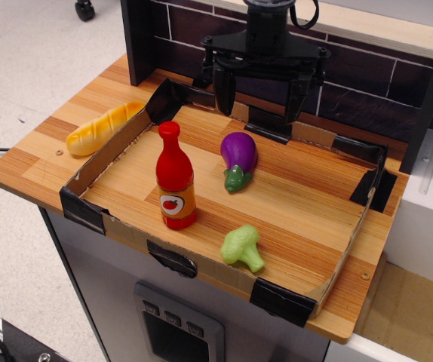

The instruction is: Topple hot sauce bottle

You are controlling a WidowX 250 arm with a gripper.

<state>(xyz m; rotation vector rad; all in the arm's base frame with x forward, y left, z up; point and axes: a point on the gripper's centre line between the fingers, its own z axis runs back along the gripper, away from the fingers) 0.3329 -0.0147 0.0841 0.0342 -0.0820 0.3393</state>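
- The black fingers (260,94) of the robot arm hang spread wide at the far edge of the worktop, nothing between them, both tips pointing down above the back of the pen.
- At about 7 o'clock from the fingers, and nearest to them, a glossy purple toy eggplant with a green stem (237,160) lies on the wood, stem end toward the front.
- Further out in the same 7 o'clock direction stands the glossy red plastic hot sauce bottle (176,177), upright on its base, its orange label with a tomato emblem facing the camera; it is well apart from the fingers, with the eggplant just to its right.
- At about 6 o'clock, near the front rim, lies a pale green toy broccoli floret (242,247).
- At about 9 o'clock, outside the pen, a yellow toy bread loaf (103,128) rests on the bare wood.
- The striped wooden worktop (28,170) carries a low cardboard wall (103,154) joined with black tape that fences in the toys.
- Behind runs a dark brick-pattern backsplash (360,94); a pale floor (28,60) lies to the left.
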